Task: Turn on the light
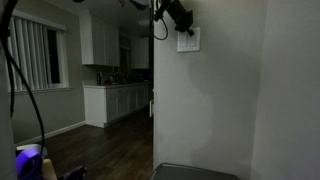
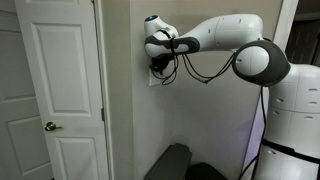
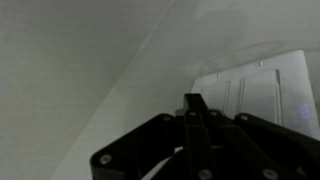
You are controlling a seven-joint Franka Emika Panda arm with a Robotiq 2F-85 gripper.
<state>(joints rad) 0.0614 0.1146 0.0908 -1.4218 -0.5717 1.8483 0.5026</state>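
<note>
The white two-rocker wall plate [image 1: 188, 40] sits high on the grey wall; it also shows in the wrist view [image 3: 262, 88], and in an exterior view only its edge [image 2: 152, 78] peeks out below the gripper. My gripper [image 1: 181, 22] is shut, fingers pressed together, with its tip at the plate's upper left edge [image 3: 193, 100]. It also shows in an exterior view [image 2: 153, 52]. The white kitchen cabinets [image 1: 100, 42] are dim, with no warm glow on them.
A white panelled door [image 2: 58, 90] with a knob stands left of the wall corner. A window with blinds [image 1: 35, 55] and a dark wood floor [image 1: 100, 145] lie beyond. A black cable [image 1: 25, 90] hangs at the left. A dark seat [image 2: 175, 160] is below.
</note>
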